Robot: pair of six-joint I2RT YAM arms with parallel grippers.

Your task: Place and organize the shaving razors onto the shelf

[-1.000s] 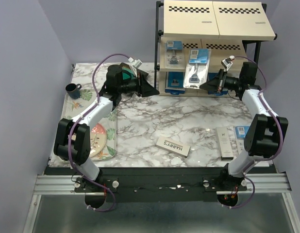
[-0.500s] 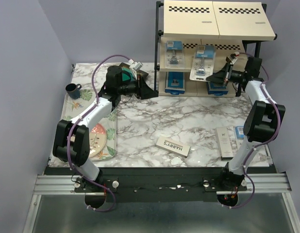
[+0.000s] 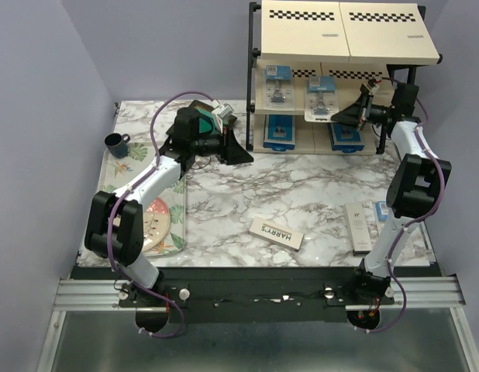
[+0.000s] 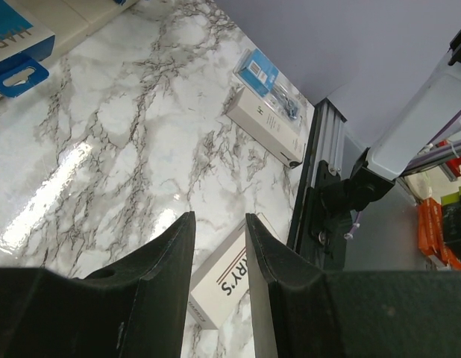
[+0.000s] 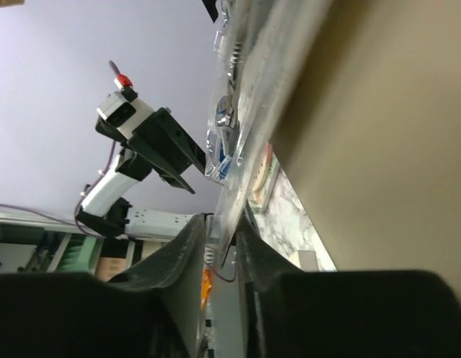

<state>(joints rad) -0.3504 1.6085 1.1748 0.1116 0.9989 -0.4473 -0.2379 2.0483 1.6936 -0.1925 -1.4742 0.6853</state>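
While the bench (image 3: 301,186) has loose stock lying at its 5 o'clock side, we judge the job only partly done. The shelf (image 3: 344,31) stands at the bench's 1 o'clock corner. Two dark-blue boxes (image 3: 279,132) sit on its bottom board and a small pack (image 3: 277,81) stands on the middle one. Two long white boxes (image 3: 277,233) lie flat on the bench, well apart from the shelf.

The right pincer (image 3: 340,118) is opening at one edge of a clear blister pack (image 3: 321,97), letting it go at the front of the middle board, at 3 o'clock from the small pack. From the right wrist, the blister pack runs close along a beige board; we cannot tell whether they touch.

Our worry is that release. Slick plastic could swivel between the fingers, and a tilted card could catch the board above or its checker strip. Let go too near the front, the pack could tip off onto the bench. Pushed sideways, it could topple its neighbour.

The left pincer (image 3: 243,155) hangs at 9 o'clock from the shelf's foot, fingers slightly parted and grasping nothing.
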